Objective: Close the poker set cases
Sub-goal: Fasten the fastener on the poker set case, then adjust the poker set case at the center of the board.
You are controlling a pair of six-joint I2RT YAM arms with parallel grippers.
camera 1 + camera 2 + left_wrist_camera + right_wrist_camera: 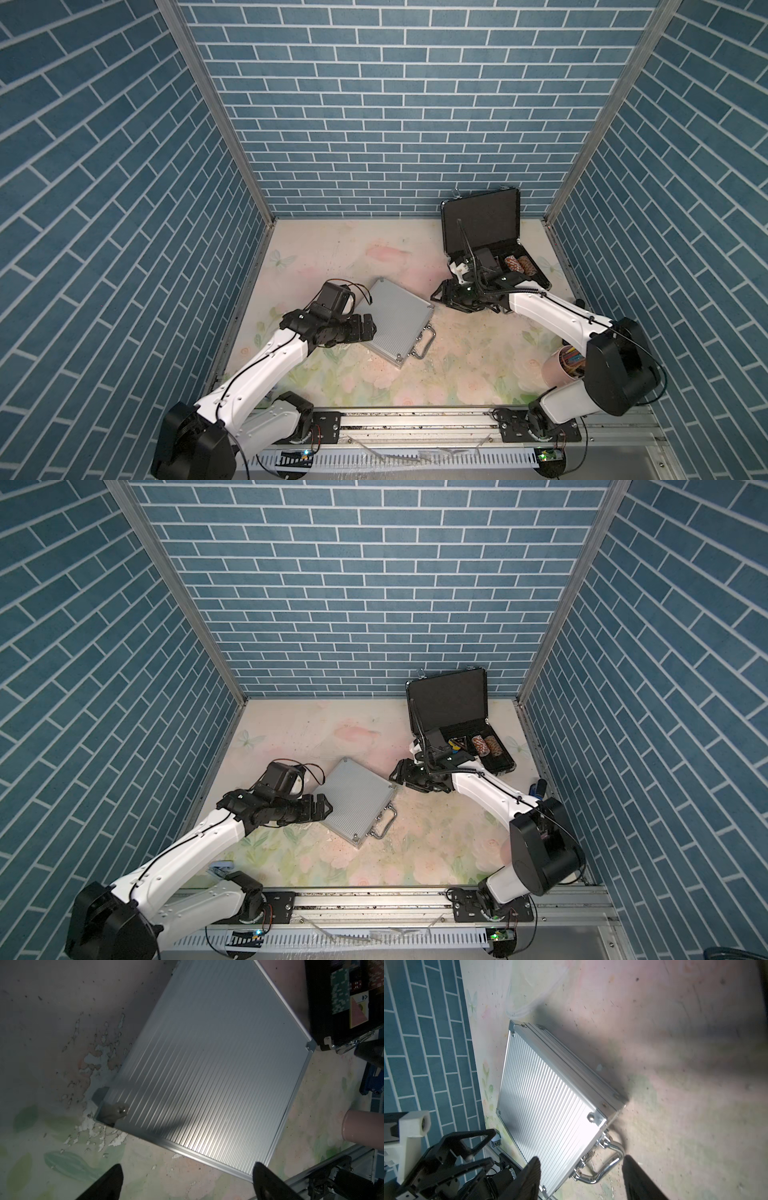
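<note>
Tabletop (353,257) carries both cases. Silver case (395,324) (357,802) lies flat and shut, left of centre and turned diagonally, its ribbed face up. Its chrome handle (426,343) sits on the side facing the near right corner.

Black case (480,224) (449,704) stands open in the far right corner, with its lid upright close to the back wall. Rolls of chips (519,266) show in the base.

Left gripper (371,328) (187,1167) is low at the silver case's left-hand side. Its jaws are spread wide with nothing between them. In the left wrist view one fingertip overlaps the case's corner; contact cannot be told.

Right gripper (436,296) (581,1158) is just beside the silver case's far right corner, in front of the black case. Its jaws are parted and hold nothing.

Pink cup (561,368) stands near the right edge, partly hidden behind the right arm.
</note>
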